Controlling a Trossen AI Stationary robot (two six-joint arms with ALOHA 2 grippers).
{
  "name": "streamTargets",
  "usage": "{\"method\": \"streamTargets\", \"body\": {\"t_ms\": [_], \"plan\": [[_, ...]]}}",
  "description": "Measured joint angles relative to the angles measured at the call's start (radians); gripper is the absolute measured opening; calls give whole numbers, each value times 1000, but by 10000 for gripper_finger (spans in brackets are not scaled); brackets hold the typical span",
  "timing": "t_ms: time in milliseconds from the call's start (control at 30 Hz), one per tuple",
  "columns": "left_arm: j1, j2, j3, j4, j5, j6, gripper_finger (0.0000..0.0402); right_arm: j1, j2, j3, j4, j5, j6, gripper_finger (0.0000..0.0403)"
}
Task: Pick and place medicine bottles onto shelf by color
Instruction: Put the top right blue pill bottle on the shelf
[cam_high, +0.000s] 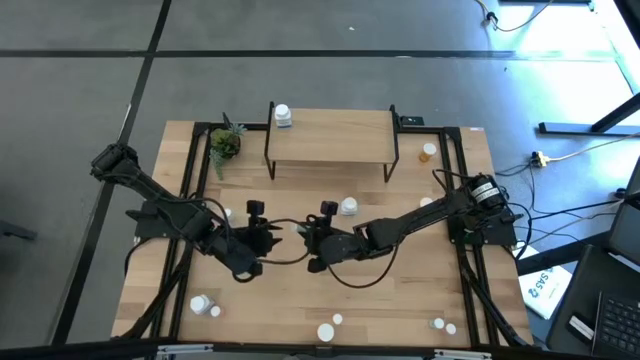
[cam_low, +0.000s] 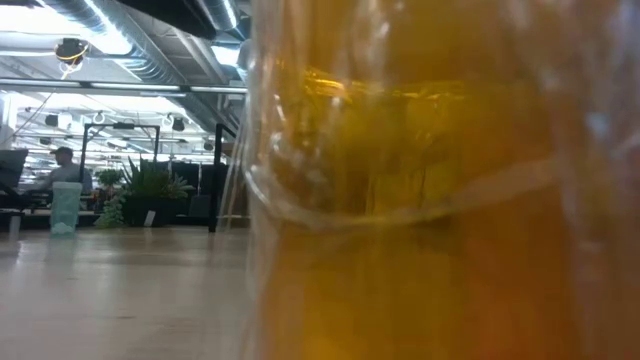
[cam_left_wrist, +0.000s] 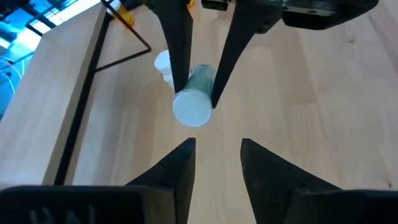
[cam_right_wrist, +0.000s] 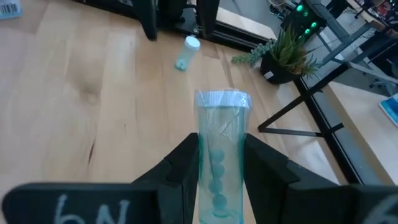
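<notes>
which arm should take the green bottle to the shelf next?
Right. The right gripper is already shut on the green bottle, as the left wrist view also shows. The left gripper is open and empty, facing it. The shelf has bare space beside one white bottle.

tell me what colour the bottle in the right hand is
Pale green with a white cap, the bottle shows best in the right wrist view, between the right hand's fingers.

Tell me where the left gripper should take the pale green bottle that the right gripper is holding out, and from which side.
Probably by the white cap end: the pale green bottle is held level, the right gripper clamps its body, and only the cap juts free towards the left gripper, which is open. Come straight on, fingers either side of the cap.
</notes>
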Motion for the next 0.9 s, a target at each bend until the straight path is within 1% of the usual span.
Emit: {"method": "streamTargets", "body": {"t_ms": [167,300,900], "plan": [[8,0,0,-2,-2,-6,121,0,-1,0,3,0,1,108],[7,0,0,-4,-1,25,121,0,-1,0,2,-1,2,108],[7,0,0,-4,-1,24,121,0,-1,0,1,-1,4,108]]}}
